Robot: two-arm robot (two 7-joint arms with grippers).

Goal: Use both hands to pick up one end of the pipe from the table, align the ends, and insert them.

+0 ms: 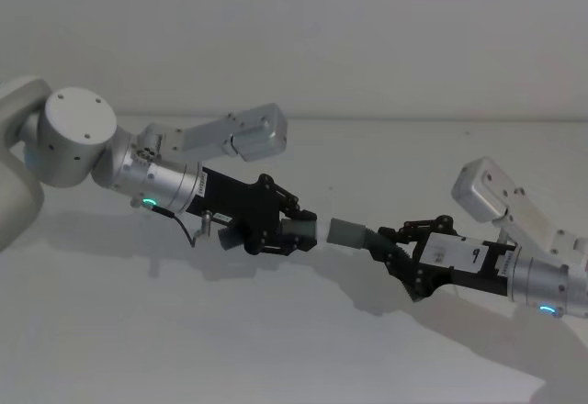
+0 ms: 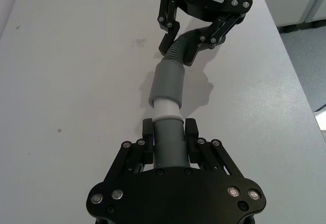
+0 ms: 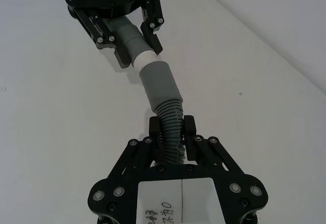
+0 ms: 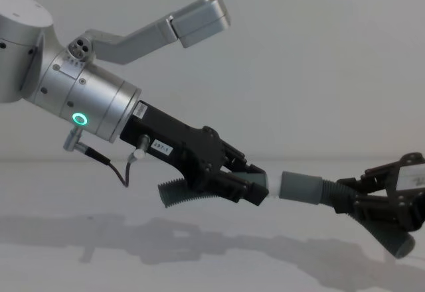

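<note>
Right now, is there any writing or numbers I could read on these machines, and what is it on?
White label on the right gripper: handwritten marks, too smudged to read.
White label on the right gripper's body, head view: dark marks, too small to read.
Small white tag on the left gripper, chest view: tiny print, unreadable.
The pipe and the table carry no text.

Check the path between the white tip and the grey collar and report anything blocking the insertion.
Nothing visible blocks it. The white tip, held by the left gripper, already sits at the mouth of the grey collar, held by the right gripper. Both pieces hang clear above the table.
</note>
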